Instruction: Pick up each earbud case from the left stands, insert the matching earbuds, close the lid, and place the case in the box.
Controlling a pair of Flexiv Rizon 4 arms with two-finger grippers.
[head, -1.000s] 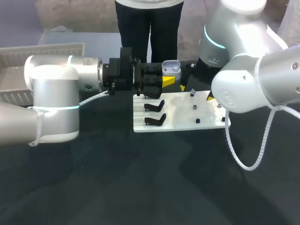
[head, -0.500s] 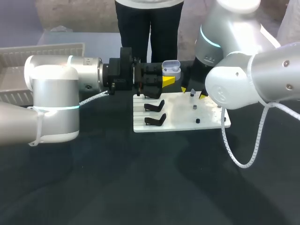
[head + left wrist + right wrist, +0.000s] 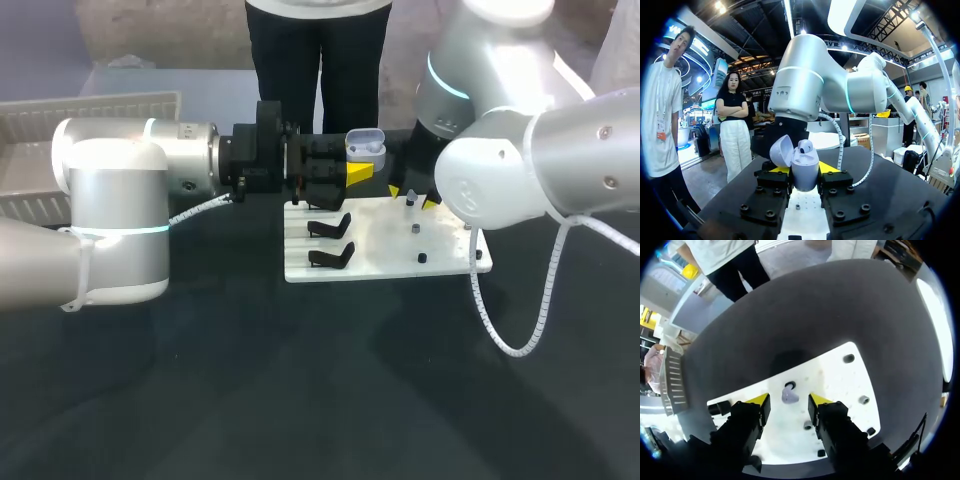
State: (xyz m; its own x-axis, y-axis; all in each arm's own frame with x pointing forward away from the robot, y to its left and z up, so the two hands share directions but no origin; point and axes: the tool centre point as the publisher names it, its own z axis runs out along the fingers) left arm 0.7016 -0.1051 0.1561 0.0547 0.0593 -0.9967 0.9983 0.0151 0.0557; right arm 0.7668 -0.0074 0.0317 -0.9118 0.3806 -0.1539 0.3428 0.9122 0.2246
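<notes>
A pale lilac earbud case (image 3: 805, 175) is held upright over the white board's far edge, with my left gripper (image 3: 805, 169) shut on its body. Its lid (image 3: 781, 150) is up and one earbud (image 3: 805, 146) sits inside. The head view shows the same case (image 3: 366, 148) just left of my right arm. My right gripper (image 3: 789, 400) hangs over the board, fingers on either side of a lilac earbud (image 3: 789, 396) on its peg. A narrow gap shows on each side, so this gripper is open. It stands close beside the case in the head view (image 3: 411, 197).
The white board (image 3: 380, 262) carries three black case stands (image 3: 330, 226) (image 3: 332, 257) on its left and small dark pegs (image 3: 413, 230) (image 3: 422, 258) on its right. A pale slatted box (image 3: 90, 110) stands at the table's far left.
My right arm has swung in towards the left over the board, and its fingers have narrowed around the earbud on the peg. The left arm and the case have not moved.
</notes>
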